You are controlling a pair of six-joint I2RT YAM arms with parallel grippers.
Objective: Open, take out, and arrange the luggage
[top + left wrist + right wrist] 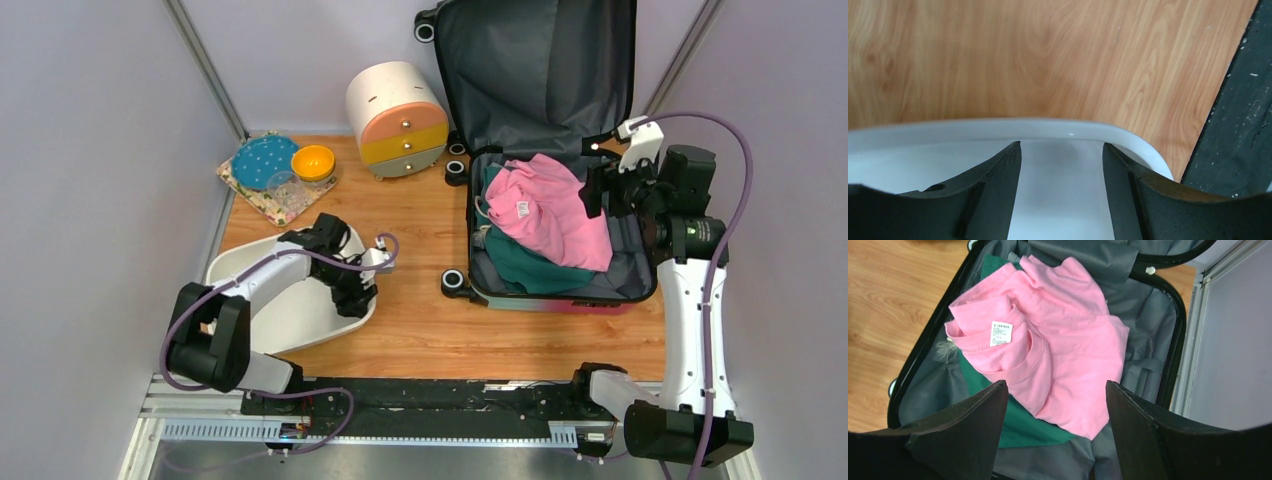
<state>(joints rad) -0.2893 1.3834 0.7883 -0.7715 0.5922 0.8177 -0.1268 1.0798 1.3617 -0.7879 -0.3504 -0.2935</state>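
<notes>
At the far right corner of the desk (pixel 420 335), the luggage (pixel 540 70) lies open. Its lid stands up against the back wall and the dark grey lining shows. I judge the opening step done.

The taking out is not yet under way, as far as I can see. A pink shirt (pixel 550 215) lies crumpled on top in the lower shell, its white neck label facing up. A green garment (pixel 535 268) sits under it, peeking out toward the near edge. Both are fully inside the shell, and I see no clothing laid out anywhere on the desk. Emptying and arranging look like they are all left to do.

My right arm rises from the near right corner and bends inward over the right rim of the luggage. The right tool (pixel 1054 405) points down at the clothes. Its fingers are spread wide with nothing between them, and they hang above the pink shirt, apart from the fabric.

My left arm is folded low by the near left corner, over the white basin (pixel 235 265). The left tool (pixel 1062 150) is parted to a middling width and holds nothing. It looks down past the basin's rim at the bare inside, well away from the luggage.
</notes>
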